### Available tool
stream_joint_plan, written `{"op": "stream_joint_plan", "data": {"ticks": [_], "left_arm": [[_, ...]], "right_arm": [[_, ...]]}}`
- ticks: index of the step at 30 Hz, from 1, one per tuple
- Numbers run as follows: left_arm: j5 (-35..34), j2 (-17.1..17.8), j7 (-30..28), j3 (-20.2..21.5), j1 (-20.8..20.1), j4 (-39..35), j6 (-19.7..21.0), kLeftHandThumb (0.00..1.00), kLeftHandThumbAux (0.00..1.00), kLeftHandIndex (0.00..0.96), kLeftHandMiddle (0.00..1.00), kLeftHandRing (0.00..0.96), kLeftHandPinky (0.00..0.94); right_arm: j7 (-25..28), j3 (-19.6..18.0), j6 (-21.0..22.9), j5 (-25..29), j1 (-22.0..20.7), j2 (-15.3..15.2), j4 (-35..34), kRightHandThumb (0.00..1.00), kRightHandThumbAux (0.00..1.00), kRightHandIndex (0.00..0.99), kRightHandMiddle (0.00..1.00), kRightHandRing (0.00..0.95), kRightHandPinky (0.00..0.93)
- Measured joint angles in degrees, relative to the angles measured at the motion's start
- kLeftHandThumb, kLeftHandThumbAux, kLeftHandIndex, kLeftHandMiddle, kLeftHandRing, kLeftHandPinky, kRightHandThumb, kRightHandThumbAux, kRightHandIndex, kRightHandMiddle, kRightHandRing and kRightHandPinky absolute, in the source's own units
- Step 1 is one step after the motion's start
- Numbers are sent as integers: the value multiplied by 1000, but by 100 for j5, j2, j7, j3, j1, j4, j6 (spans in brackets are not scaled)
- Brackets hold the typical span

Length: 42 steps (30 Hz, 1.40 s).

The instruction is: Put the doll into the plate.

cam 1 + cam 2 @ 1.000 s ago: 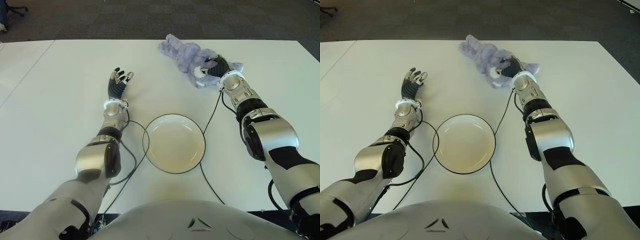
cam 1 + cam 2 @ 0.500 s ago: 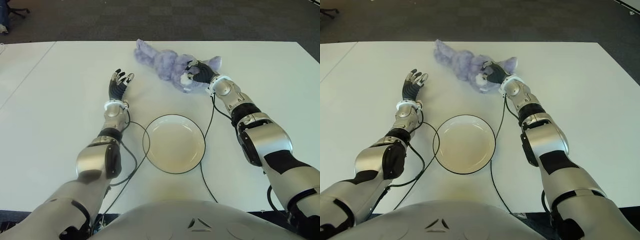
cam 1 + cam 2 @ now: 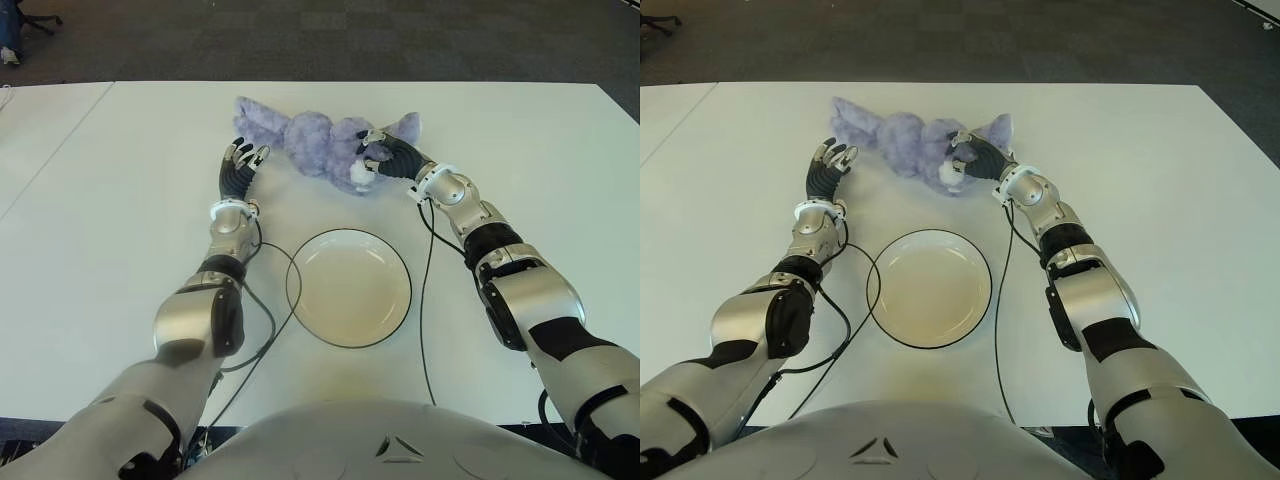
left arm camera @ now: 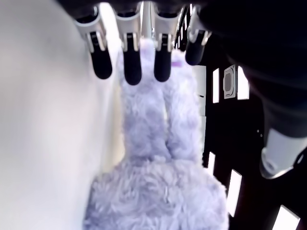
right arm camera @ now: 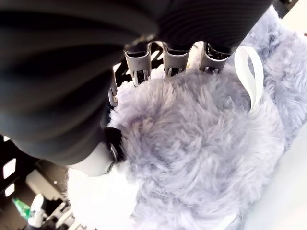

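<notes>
right robot hand (image 3: 392, 158) grips doll (image 3: 310, 140); left robot hand (image 3: 238, 172) open; plate (image 3: 300, 300) empty

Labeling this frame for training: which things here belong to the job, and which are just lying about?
Job:
doll, gripped by the right robot hand
plate, empty

Lying about:
left robot hand, open beside the doll
cables by the plate
table

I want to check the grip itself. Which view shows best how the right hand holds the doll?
The right wrist view: the right hand curls its fingers into the doll up close. The eye views show the whole doll beyond the plate; the left wrist view shows only its far end.
</notes>
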Motion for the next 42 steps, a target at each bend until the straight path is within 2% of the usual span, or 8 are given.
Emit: {"op": "stream_joint_plan", "data": {"ticks": [4, 16, 29, 39, 42], "left_arm": [[-4, -14, 4, 5, 1, 1, 12, 0, 625, 117, 180, 181, 174], [-3, -20, 24, 1, 2, 2, 19, 0, 600, 116, 189, 198, 205], [1, -20, 24, -31, 3, 2, 19, 0, 606, 109, 191, 202, 202], [15, -18, 23, -68, -24, 1, 43, 0, 657, 46, 125, 145, 161], [28, -17, -2, -88, -44, 1, 79, 0, 643, 21, 84, 107, 103]], "right_arm": [[218, 55, -286, 89, 221, -100, -245, 698, 736, 407, 480, 581, 622], [344, 147, -786, 316, 591, -229, -558, 701, 732, 408, 489, 598, 641], [361, 170, -912, 376, 639, -241, -636, 704, 731, 409, 513, 598, 642], [267, 170, -950, 374, 640, -314, -646, 704, 733, 408, 548, 636, 700], [327, 168, -949, 409, 663, -398, -732, 703, 732, 408, 562, 658, 717]]}}
